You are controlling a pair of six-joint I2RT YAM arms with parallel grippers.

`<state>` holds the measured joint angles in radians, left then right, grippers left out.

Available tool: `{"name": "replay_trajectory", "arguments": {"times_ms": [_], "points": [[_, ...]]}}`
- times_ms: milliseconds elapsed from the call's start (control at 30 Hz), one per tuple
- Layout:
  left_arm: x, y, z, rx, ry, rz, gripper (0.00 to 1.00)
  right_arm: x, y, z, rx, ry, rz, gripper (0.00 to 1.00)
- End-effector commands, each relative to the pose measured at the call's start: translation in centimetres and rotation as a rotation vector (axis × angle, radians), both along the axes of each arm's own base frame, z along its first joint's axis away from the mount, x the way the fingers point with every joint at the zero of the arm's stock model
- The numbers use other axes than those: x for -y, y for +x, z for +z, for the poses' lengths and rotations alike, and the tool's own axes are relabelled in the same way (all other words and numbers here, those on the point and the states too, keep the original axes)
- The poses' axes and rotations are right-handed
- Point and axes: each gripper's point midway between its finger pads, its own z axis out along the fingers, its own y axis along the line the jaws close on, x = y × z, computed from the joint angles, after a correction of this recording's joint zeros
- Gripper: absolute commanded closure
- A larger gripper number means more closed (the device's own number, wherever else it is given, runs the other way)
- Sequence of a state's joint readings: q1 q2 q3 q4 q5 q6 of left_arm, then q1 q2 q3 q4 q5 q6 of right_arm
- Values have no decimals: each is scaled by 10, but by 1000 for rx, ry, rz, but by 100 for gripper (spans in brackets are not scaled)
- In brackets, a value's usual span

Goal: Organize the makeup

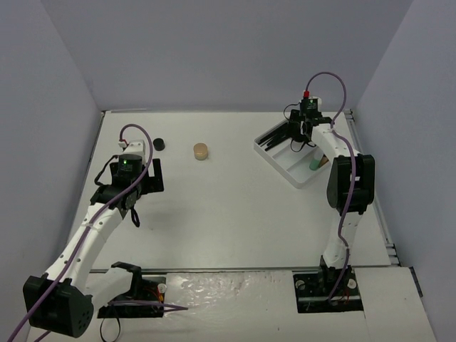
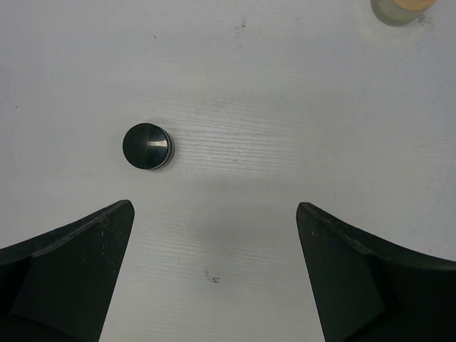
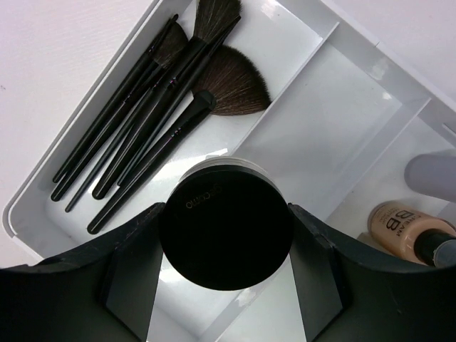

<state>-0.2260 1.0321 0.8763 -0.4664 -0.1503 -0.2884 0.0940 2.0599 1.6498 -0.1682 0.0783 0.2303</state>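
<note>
My right gripper [image 1: 300, 132] hangs over the white tray [image 1: 278, 166], shut on a black-lidded round pot [image 3: 226, 228] with a clear base, which fills the span between the fingers above a tray [image 3: 18, 221] compartment. Several black brushes [image 3: 157, 107] lie in the tray's long left slot. A tan bottle [image 3: 402, 231] and a lilac item [image 3: 431, 174] lie in the right slot, and a green bottle [image 1: 313, 165] shows there too. On the table, a small black pot [image 2: 147, 146] stands ahead of my open, empty left gripper [image 2: 215, 214]. A tan round jar [image 1: 201, 151] stands further right.
Grey walls enclose the white table on the left, back and right. The tray sits at the back right near the right wall. My left arm stretches up the left side, and the right arm stands upright along the right side.
</note>
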Motion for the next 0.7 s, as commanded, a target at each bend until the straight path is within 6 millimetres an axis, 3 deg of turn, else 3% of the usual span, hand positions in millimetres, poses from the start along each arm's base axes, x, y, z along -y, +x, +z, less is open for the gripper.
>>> {"name": "replay_trajectory", "arguments": {"times_ms": [0, 300, 467, 600, 667], "points": [[2, 13, 23, 83, -9, -10, 3, -6, -3, 30, 66, 23, 5, 97], [3, 14, 23, 82, -12, -15, 3, -2, -21, 1, -3, 26, -50, 87], [3, 14, 24, 84, -11, -15, 3, -5, -19, -8, -18, 35, -49, 69], [3, 14, 24, 84, -10, -14, 3, -4, -20, -13, -28, 31, -58, 45], [3, 14, 24, 84, -11, -15, 3, -4, -21, -16, -34, 30, -62, 39]]}}
